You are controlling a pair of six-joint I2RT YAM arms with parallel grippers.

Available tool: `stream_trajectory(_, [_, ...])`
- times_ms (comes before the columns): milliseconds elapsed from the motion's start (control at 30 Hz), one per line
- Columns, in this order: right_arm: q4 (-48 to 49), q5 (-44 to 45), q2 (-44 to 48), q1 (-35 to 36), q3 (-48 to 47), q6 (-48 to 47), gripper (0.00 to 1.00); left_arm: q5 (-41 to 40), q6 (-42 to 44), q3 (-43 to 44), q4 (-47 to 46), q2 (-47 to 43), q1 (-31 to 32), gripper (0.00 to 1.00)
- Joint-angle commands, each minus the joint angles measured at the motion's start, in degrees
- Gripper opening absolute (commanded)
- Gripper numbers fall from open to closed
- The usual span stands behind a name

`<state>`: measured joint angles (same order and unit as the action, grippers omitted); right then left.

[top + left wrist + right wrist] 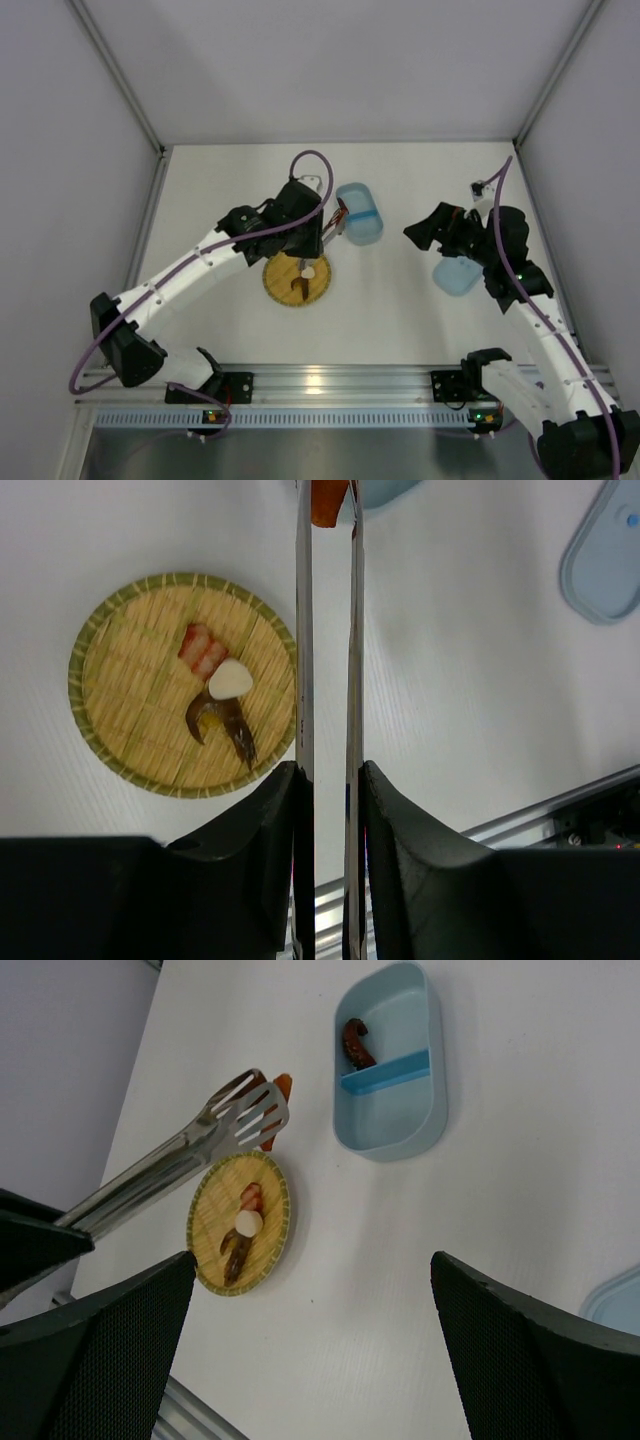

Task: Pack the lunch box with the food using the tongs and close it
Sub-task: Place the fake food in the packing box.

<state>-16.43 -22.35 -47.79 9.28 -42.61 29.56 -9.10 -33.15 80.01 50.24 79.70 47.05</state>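
From above: my left tool (322,228) pinches the tongs (338,214). Their tips are just beside the lunch box (362,215), mid-desk (400,320) toward the far edge. The lid (455,278) lies nearer the right edge, by my right tool (418,232).

Left wrist: the tongs (303,630) squeeze an orange piece (327,502). More food (230,679) sits on the plate (85,670).

Right wrist: my right tool (312,1260) is spread wide, holding nothing. A brown piece (357,1043) lies in the lunch box (395,1110).

left hand (330,780) tight, right hand (312,1260) wide
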Motion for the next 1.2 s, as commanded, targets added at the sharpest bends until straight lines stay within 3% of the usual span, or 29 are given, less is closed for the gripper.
stream_trajectory(0, [-0.1,-1.0,-0.5,0.7,-4.1,-0.9,0.99,-3.5,1.8,7.2,-6.8,4.4,0.2,0.34])
stream_trajectory(367, [-2.0,-1.4,-1.9,0.7,-5.9,-2.6,0.99,-4.7,3.0,18.4,-10.2,17.9,-2.0,0.37])
stream_trajectory(700, [-1.3,-1.2,-0.7,0.8,-3.9,-2.5,1.0,-2.5,2.9,15.5,-15.2,20.9,-5.7,0.37])
stream_trajectory(1167, [-1.5,-0.4,-0.4,0.7,-3.4,-2.8,0.99,2.1,3.1,13.6,-15.4,23.3,-5.7,0.37])
